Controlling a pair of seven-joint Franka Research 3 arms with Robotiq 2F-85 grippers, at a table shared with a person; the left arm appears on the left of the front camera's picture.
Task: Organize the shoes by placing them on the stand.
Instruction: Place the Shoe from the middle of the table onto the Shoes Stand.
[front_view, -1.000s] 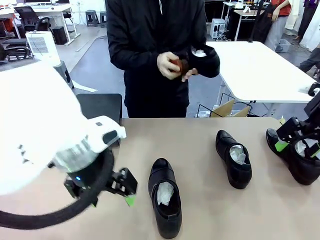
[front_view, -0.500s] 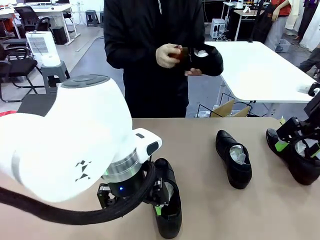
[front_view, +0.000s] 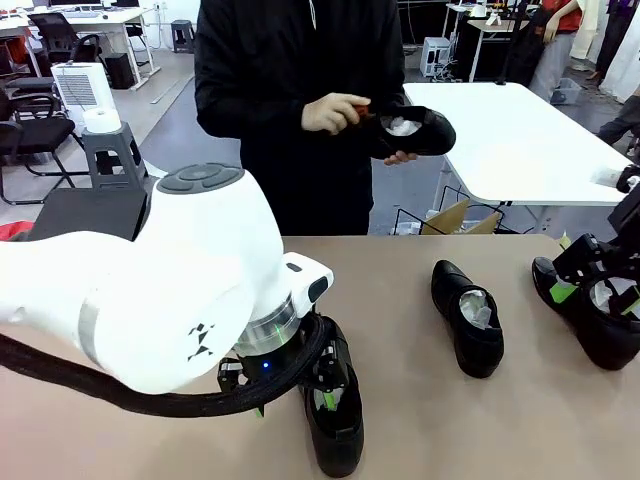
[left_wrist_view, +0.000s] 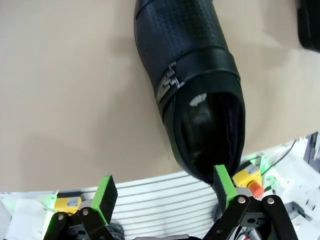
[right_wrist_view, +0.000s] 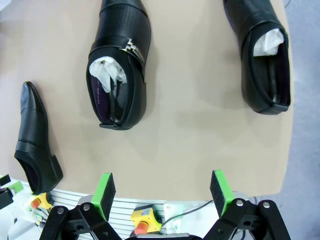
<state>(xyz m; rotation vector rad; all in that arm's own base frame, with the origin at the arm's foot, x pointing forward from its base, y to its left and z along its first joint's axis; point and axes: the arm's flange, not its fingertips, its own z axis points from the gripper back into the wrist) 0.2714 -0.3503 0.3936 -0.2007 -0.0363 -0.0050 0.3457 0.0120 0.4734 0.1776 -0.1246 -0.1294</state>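
Three glossy black shoes lie on the tan table: a near one (front_view: 338, 435), a middle one (front_view: 468, 320) and a right one (front_view: 592, 325). A person at the far side holds a fourth shoe (front_view: 412, 130) and rubs it with a small red-brown brush (front_view: 358, 106). My left gripper (front_view: 322, 398) is down at the near shoe, open; in the left wrist view the shoe's heel (left_wrist_view: 202, 150) shows next to the right fingertip (left_wrist_view: 223, 181). My right gripper (front_view: 600, 272) hangs open over the right shoe, its fingers (right_wrist_view: 106, 194) bare. Behind my left arm shows part of the flat black stand (front_view: 85, 212).
A grey stool (front_view: 105, 140) with a white roll stands beyond the table's far left. A white table (front_view: 520, 140) is behind the person. The right wrist view shows the table's right edge (right_wrist_view: 289, 100) and bare tabletop (right_wrist_view: 190, 130) between the shoes.
My left arm swung right and brought its open gripper down toward the near shoe. The person turned the held shoe while brushing it. My right arm stayed still.
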